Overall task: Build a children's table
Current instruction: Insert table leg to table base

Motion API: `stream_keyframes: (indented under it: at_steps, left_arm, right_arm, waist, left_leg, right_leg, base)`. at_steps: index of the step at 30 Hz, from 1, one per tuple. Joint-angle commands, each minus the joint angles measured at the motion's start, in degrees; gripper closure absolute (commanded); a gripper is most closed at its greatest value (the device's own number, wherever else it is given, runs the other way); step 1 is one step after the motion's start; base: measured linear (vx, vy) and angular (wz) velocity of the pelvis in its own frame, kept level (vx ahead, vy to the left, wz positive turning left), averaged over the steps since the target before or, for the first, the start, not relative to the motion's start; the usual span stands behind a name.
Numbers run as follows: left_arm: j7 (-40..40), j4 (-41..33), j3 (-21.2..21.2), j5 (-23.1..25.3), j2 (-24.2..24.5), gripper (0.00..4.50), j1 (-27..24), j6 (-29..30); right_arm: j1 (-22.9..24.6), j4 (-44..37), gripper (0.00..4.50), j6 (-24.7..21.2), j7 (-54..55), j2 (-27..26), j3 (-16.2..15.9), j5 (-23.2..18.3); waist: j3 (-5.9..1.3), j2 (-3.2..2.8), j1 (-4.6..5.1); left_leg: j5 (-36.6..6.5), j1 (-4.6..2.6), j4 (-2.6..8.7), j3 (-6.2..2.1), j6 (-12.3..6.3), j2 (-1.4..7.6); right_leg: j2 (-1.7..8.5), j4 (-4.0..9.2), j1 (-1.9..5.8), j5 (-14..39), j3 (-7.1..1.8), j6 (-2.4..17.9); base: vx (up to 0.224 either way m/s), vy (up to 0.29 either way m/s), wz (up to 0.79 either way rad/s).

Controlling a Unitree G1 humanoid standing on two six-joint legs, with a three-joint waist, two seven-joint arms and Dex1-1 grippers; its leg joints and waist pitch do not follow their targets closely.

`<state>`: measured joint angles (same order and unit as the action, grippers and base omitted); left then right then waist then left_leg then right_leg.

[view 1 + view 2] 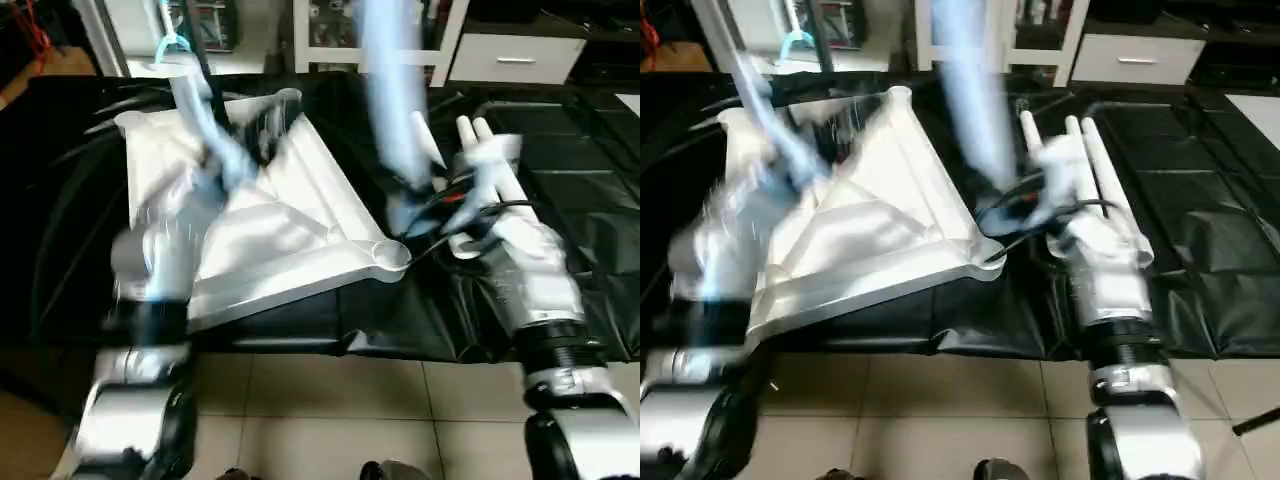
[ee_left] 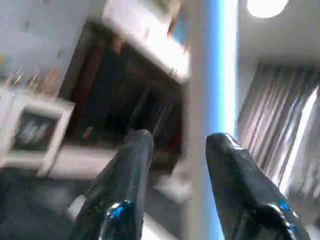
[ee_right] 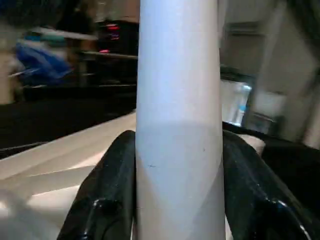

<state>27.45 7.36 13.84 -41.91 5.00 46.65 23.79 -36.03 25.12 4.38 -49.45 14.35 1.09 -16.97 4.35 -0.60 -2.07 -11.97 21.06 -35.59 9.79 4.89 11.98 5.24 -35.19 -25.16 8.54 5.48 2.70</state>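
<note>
Lying underside-up on the black sheet (image 1: 590, 210), the tabletop (image 1: 280, 240) has no leg standing in its far left corner socket. A leg (image 1: 392, 100) rises by the near right corner socket (image 1: 390, 255), pinched between the right gripper (image 3: 177, 165) fingers; whether it is seated I cannot tell. Three spare legs (image 1: 480, 170) lie just right of the top, so nearly all remains, by my judgement. Both forearms reach forward; the left gripper (image 2: 175, 165) points upward, jaws spread, a leg behind its gap.
</note>
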Motion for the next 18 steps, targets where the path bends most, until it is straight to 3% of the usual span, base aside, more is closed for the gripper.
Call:
stream_keyframes:
  at_steps: [1, 3, 6, 8, 10, 11, 14, 18]
  left_arm:
    - [-3.45, 0.18, 1.75, -3.16, -0.89, 2.13, 0.36, 2.14]
    - [-4.58, 0.41, 2.43, -4.1, -1.56, 1.82, 0.98, 2.6]
    - [-4.81, 0.7, 3.05, -5.71, -2.21, 1.75, 1.68, 3.29]
    - [-4.81, -0.09, 3.57, -7.78, -2.87, 1.37, 2.09, 4.78]
    - [-4.36, -2.32, 3.24, -9.64, -3.3, 1.33, 1.98, 7.03]
    - [-4.43, -2.76, 3.2, -10.0, -3.36, 1.27, 1.95, 7.48]
    - [-4.43, -5.53, 2.66, -12.24, -3.29, 0.94, 1.46, 9.58]
    - [-4.56, -10.05, 3.68, -20.37, -2.88, 0.94, 0.4, 14.28]
  right_arm:
    - [0.57, -3.98, 2.65, -0.74, -0.8, 1.13, -1.5, 0.88]
    - [0.99, -5.38, 2.65, -0.88, -0.9, 1.32, -2.31, 1.21]
    - [1.38, -6.45, 2.65, -1.12, -0.75, 1.34, -3.06, 1.7]
    - [1.88, -7.28, 2.65, -1.58, -0.67, 1.33, -3.56, 2.25]
    - [2.53, -7.56, 2.65, -1.8, -0.79, 1.66, -4.37, 3.66]
    - [2.73, -7.75, 2.65, -2.03, -0.78, 1.76, -4.56, 3.99]
    - [3.35, -8.18, 2.65, -3.11, -0.37, 2.45, -5.37, 5.25]
    - [2.8, -7.45, 2.65, -4.36, 3.11, 2.58, -4.76, 5.89]
  waist:
    - [-5.1, 0.26, -0.27]
    - [-5.16, 0.16, -0.35]
    - [-5.22, 0.04, -0.25]
    - [-5.28, -0.02, -0.29]
    - [-5.38, 0.01, -0.33]
    - [-5.47, -0.04, -0.42]
    - [-5.52, 0.08, -0.42]
    - [-5.55, 0.11, -0.42]
  left_leg:
    - [-5.76, -0.06, 3.36, 0.64, -7.69, 0.34]
    - [-6.79, -0.33, 3.42, 0.57, -5.86, 0.28]
    - [-6.54, -0.21, 3.43, 0.49, -5.64, 0.21]
    - [-6.38, 0.07, 3.49, 0.34, -5.55, 0.19]
    - [-6.3, -0.03, 3.41, 0.34, -5.43, 0.21]
    - [-5.13, -0.1, 3.38, 0.29, -5.72, 0.31]
    - [-4.26, 0.2, 3.3, 0.21, -6.24, 0.3]
    - [-3.42, 0.29, 3.18, 0.34, -6.29, 0.22]
  right_leg:
    - [1.85, 3.74, 4.84, 11.44, -2.24, 13.28]
    - [1.75, 4.16, 4.68, 14.44, -2.27, 11.05]
    - [1.59, 4.08, 4.7, 12.74, -2.25, 10.79]
    - [1.7, 4.0, 4.92, 12.69, -2.17, 10.42]
    - [1.73, 3.97, 4.82, 12.56, -2.17, 10.56]
    - [1.66, 3.67, 4.77, 10.07, -2.28, 11.43]
    - [1.78, 3.3, 5.06, 8.16, -2.27, 12.1]
    - [1.78, 3.06, 5.08, 7.16, -2.34, 13.18]
  base:
    - [0.0, 0.0, 0.0]
    - [0.0, 0.0, 0.0]
    - [0.0, 0.0, 0.0]
    - [0.0, 0.0, 0.0]
    - [0.0, 0.0, 0.0]
    - [0.0, 0.0, 0.0]
    - [0.0, 0.0, 0.0]
    - [0.0, 0.0, 0.0]
